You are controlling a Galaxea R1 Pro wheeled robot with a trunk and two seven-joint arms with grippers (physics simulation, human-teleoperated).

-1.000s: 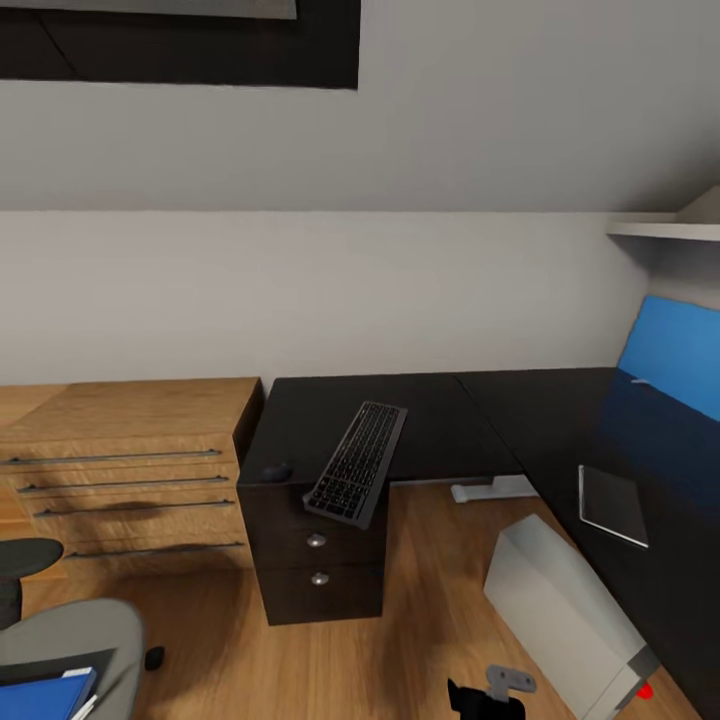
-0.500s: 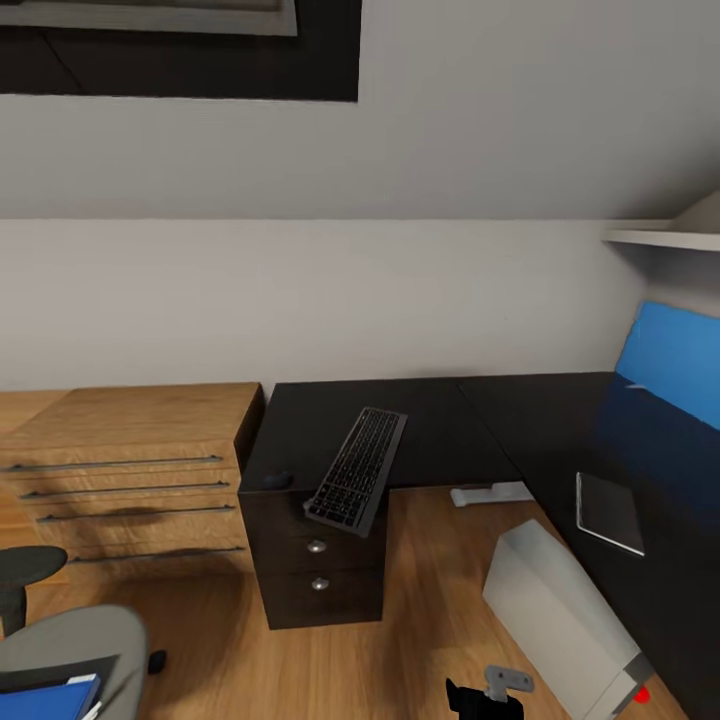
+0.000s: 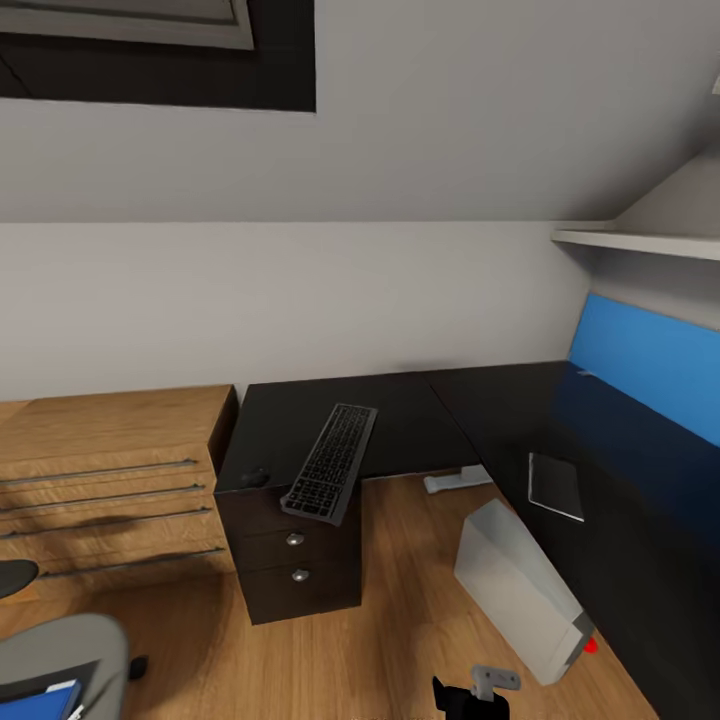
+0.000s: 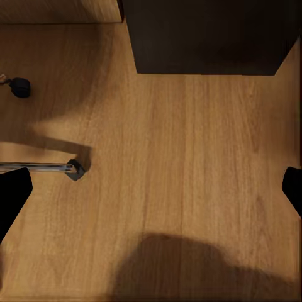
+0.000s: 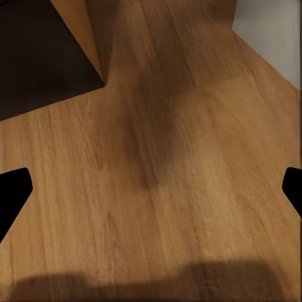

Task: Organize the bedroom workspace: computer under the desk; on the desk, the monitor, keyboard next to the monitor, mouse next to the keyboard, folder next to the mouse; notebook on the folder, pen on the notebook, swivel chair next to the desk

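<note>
The black L-shaped desk (image 3: 400, 415) stands against the wall. The keyboard (image 3: 330, 462) lies slanted on it, its near end jutting past the front edge above the drawer unit (image 3: 295, 560). The mouse (image 3: 257, 477) sits at the desk's left front corner. The dark grey notebook (image 3: 556, 486) lies on the right wing. The computer (image 3: 515, 590) stands upright on the floor beside that wing. The swivel chair (image 3: 60, 645) is at the lower left with the blue folder (image 3: 45, 702) on its seat. Monitor and pen are out of view. My left gripper (image 4: 151, 192) and right gripper (image 5: 151, 189) hang open over bare floor.
A light wooden dresser (image 3: 100, 480) adjoins the desk's left end. A blue wall panel (image 3: 650, 365) and a white shelf (image 3: 640, 240) run above the right wing. A chrome chair leg (image 4: 38, 167) and a caster (image 4: 20, 87) lie near the left gripper. Wooden floor (image 3: 400, 610) lies open before the drawers.
The whole head view has shifted left and slightly down, so the camera has moved. The desk, keyboard, computer and notebook keep their places relative to each other.
</note>
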